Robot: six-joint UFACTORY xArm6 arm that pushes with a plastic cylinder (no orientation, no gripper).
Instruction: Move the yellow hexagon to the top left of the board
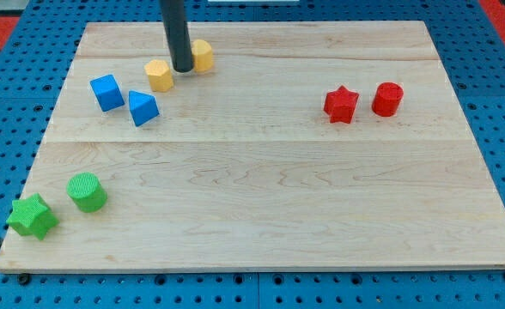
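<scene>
A yellow hexagon (159, 75) lies near the board's upper left. A second yellow block (202, 55), shape unclear, lies just to its upper right, partly hidden by my rod. My tip (183, 69) rests on the board between the two yellow blocks, close to both. Whether it touches either I cannot tell.
A blue cube (107, 92) and a blue triangular block (142, 108) lie left of and below the hexagon. A red star (341, 105) and a red cylinder (388, 99) are at the right. A green cylinder (87, 191) and a green star (32, 215) are at the bottom left. The wooden board (261, 215) lies on a blue pegboard.
</scene>
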